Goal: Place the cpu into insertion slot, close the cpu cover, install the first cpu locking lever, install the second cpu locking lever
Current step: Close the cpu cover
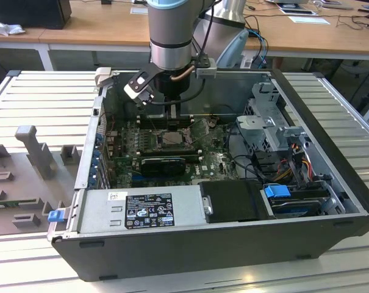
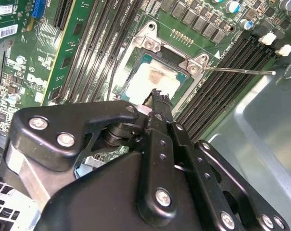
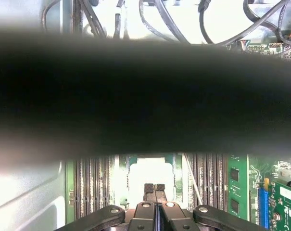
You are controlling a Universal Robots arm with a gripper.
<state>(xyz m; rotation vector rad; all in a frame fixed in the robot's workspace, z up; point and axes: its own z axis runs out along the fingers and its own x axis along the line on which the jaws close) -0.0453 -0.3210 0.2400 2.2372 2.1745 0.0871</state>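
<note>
Exterior view, left to right: grey fixture (image 1: 33, 149) on the desk (image 1: 44, 91), at 9 o'clock of the open case (image 1: 233, 244). Claw (image 1: 171, 122) hangs at 12 o'clock of the insertion slot (image 1: 172, 140), mid-board. Drive cage (image 1: 266, 125) at 3 o'clock. Second wrist view: claw narrow, fingertips pressed together, holding nothing, tips just above the cpu (image 2: 159, 79), which lies seated in the slot. The cpu cover (image 2: 150, 44) looks still open. One locking lever (image 2: 236, 71) juts free; latching judged not yet done.
</note>
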